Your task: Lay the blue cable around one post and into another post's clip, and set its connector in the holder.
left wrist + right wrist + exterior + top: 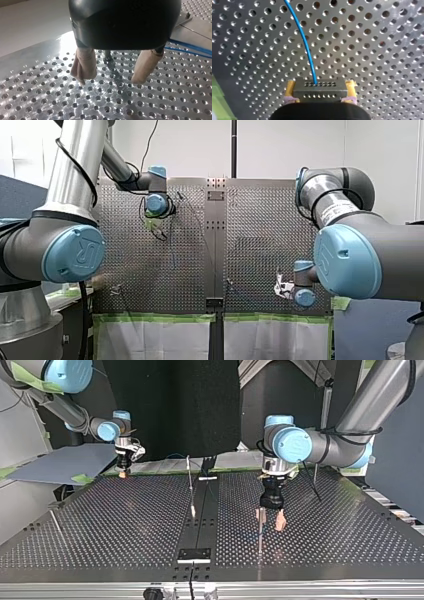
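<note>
Blue cable (pixel 305 42): runs from the connector out over the perforated table (pixel 374 50); routing seemingly not begun.
Connector (pixel 319 87): clamped between right gripper's (pixel 319 93) yellow pads, not yet in a holder.
Left gripper (pixel 111 75): spread wide, empty, thin post (pixel 108 58) between its fingers.
Remaining: wrap, clip, seat.

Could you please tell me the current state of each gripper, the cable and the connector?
left gripper: open, empty, astride a thin post.
right gripper: shut on the connector.
connector: clamped between yellow pads, not in any holder.
blue cable: joined to the connector, running away over the perforated table.
</note>
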